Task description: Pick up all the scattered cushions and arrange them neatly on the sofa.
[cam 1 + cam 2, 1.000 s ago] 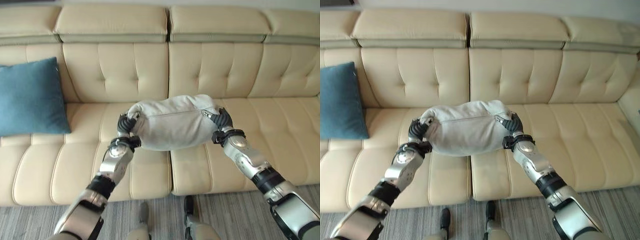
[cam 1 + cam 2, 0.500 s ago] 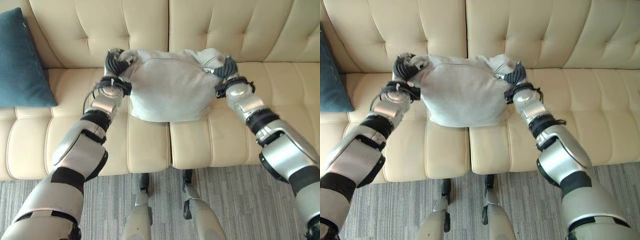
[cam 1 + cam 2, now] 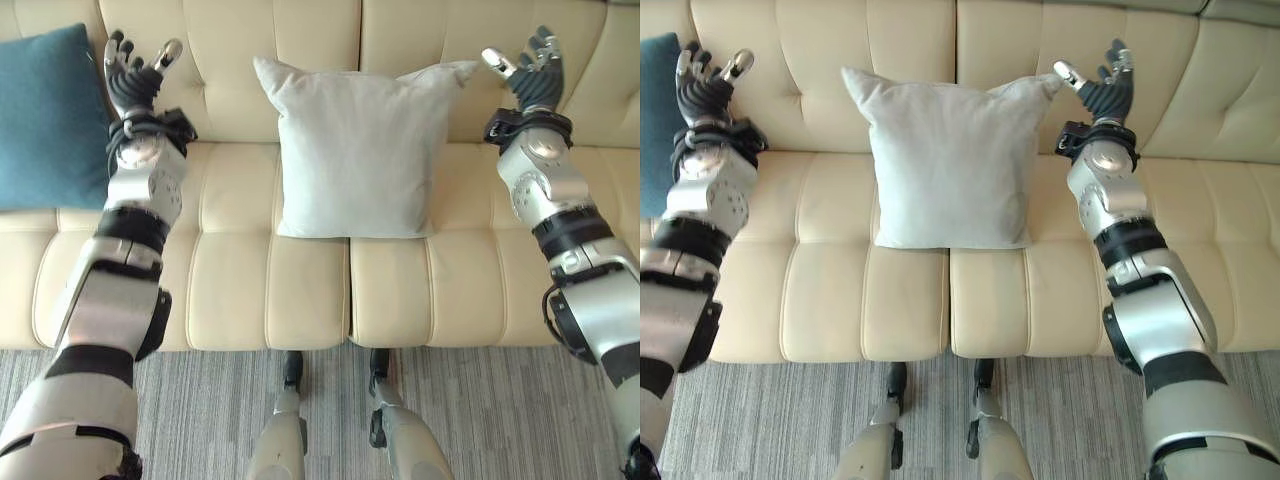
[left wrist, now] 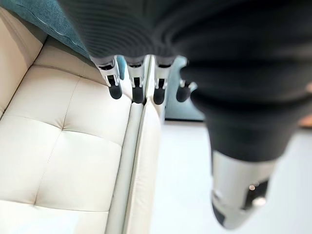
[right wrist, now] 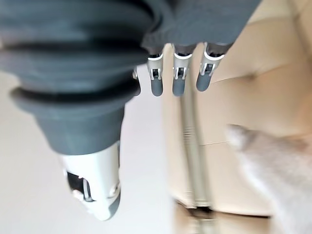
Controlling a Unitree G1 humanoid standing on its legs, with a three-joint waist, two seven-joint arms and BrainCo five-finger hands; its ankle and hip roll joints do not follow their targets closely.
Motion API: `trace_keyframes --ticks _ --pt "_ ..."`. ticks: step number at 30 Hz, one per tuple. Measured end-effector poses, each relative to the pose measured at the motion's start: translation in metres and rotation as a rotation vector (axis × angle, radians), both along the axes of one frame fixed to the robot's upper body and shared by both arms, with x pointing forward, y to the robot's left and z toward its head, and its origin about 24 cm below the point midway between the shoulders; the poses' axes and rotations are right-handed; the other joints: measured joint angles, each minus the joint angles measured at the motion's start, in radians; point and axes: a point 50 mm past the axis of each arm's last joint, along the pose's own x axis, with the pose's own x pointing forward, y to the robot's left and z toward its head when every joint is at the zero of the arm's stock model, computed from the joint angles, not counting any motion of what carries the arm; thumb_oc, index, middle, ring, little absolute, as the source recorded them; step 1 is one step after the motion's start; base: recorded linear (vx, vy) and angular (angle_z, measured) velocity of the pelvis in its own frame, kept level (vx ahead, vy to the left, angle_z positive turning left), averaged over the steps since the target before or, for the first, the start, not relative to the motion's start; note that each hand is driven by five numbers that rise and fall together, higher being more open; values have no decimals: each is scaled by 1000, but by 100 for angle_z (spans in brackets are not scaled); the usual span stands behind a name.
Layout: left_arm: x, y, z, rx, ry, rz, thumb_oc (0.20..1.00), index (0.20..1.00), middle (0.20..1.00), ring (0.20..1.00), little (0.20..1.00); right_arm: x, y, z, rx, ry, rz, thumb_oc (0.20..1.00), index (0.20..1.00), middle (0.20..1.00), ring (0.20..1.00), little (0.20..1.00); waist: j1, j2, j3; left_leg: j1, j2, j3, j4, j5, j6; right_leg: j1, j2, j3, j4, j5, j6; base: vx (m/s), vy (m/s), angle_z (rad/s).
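We see the pale grey square fabric cushion point(image 3: 355, 150) upright against the backrest of the cream tufted leather sofa point(image 3: 240, 290), standing on the seat between our two raised hands and held by neither. Left hand point(image 3: 133, 82) is up with fingers point(image 4: 115, 87) straight and spread, holding nothing, well left of the cushion. Right hand point(image 3: 532, 80) is likewise open and empty, thumb tip just beside the cushion's upper corner. A teal fabric cushion point(image 3: 45, 120) leans just outside the left fingers.
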Motion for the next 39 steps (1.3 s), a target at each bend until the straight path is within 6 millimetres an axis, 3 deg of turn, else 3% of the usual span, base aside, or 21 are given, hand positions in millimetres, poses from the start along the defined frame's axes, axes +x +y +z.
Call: trace_keyframes --ticks 3,5,6,7,8,9,10,11,12,15,19,26,34,36,37,38,39 --pt "-20 23 -53 -37 103 55 1000 1000 1000 1000 1000 -14 -26 -37 43 35 -62 1000 1000 1000 1000 1000 0 -1 -1 18 1 1 0 -3 -2 18 1 4 0 -5 1 76 12 -1" --pt "-47 16 -82 -70 63 -7 1000 1000 1000 1000 1000 -39 -32 -65 -9 28 -45 1000 1000 1000 1000 1000 2 0 -1 41 1 0 0 -13 -5 40 1 4 0 -8 3 85 12 -1" --pt "-60 11 -112 -99 118 -25 1000 1000 1000 1000 1000 -50 -36 -91 -71 101 -58 1000 1000 1000 1000 1000 7 1 -2 68 1 1 -1 -15 -3 68 0 5 -1 -15 3 67 12 -1" --pt "-65 10 -127 -111 166 -25 1000 1000 1000 1000 1000 -52 -37 -103 -86 148 -64 1000 1000 1000 1000 1000 7 1 -4 75 1 1 -1 -19 -5 75 1 5 0 -19 4 82 21 -5" --pt "-84 4 -142 -138 154 -43 1000 1000 1000 1000 1000 -67 -36 -121 -130 172 -68 1000 1000 1000 1000 1000 3 -1 -17 83 1 2 -1 -32 -5 81 0 8 -1 -38 14 32 23 -1" --pt "-105 -3 -167 -113 214 -63 1000 1000 1000 1000 1000 -84 -37 -146 -175 229 -75 1000 1000 1000 1000 1000 3 3 -24 109 2 2 -1 -35 0 109 1 6 -1 -36 8 27 37 -4" --pt "-111 -5 -178 -113 255 -63 1000 1000 1000 1000 1000 -88 -37 -157 -188 275 -75 1000 1000 1000 1000 1000 3 4 -28 120 2 2 -3 -41 -1 118 1 8 -3 -40 8 9 48 -4" --pt "-128 -4 -204 -105 359 -59 1000 1000 1000 1000 1000 -99 -39 -184 -242 390 -73 1000 1000 1000 1000 1000 3 8 -52 127 2 5 -7 -49 -1 123 -1 8 -4 -52 17 -7 47 -5" --pt "-132 -5 -208 -94 376 -63 1000 1000 1000 1000 1000 -103 -39 -192 -261 417 -70 1000 1000 1000 1000 1000 2 10 -60 131 3 6 -7 -54 6 128 -1 8 -6 -60 8 -13 44 -3" --pt "-173 -10 -251 -81 556 -80 1000 1000 1000 1000 1000 -138 -37 -259 -205 670 -38 1000 1000 1000 1000 1000 2 17 -105 168 5 14 -7 -57 5 161 0 9 -6 -63 20 -25 20 -4" --pt "-204 -30 -282 -85 704 -172 1000 1000 1000 1000 1000 -169 -17 -311 -166 887 76 1000 1000 1000 1000 1000 2 30 -133 199 8 24 -7 -57 8 188 -1 11 -6 -62 23 -62 45 -6" --pt "-219 -71 -310 -92 846 -345 1000 1000 1000 1000 1000 -178 14 -335 -170 983 231 1000 1000 1000 1000 1000 2 21 -174 223 5 24 -7 -62 13 211 -1 12 -6 -69 15 -56 60 -1" --pt "-215 -74 -305 88 884 -454 1000 1000 1000 1000 1000 -190 13 -343 -173 1029 233 1000 1000 1000 1000 1000 -2 -27 -186 233 -10 41 -6 -58 15 193 -18 23 11 -70 19 -122 38 -8" --pt "-212 -72 -304 98 881 -451 1000 1000 1000 1000 1000 -190 14 -344 -181 1041 234 1000 1000 1000 1000 1000 -3 -34 -178 220 -8 60 -1 -54 21 174 -22 35 3 -95 54 -211 -2 -39" --pt "-207 -74 -301 104 865 -453 1000 1000 1000 1000 1000 -187 13 -344 -192 1043 224 1000 1000 1000 1000 1000 8 -15 -164 204 18 81 -7 -43 39 166 -14 24 8 -130 102 -102 17 -31" --pt "-204 -73 -299 107 859 -448 1000 1000 1000 1000 1000 -186 13 -343 -192 1042 222 1000 1000 1000 1000 1000 1 -9 -151 197 25 78 -7 -43 39 159 -16 3 36 -119 91 -191 -12 -19" --pt "-204 -72 -299 107 858 -445 1000 1000 1000 1000 1000 -188 12 -344 -187 1047 217 1000 1000 1000 1000 1000 -4 7 -140 186 34 85 -7 -24 61 150 -17 3 120 -150 85 -141 -70 13"
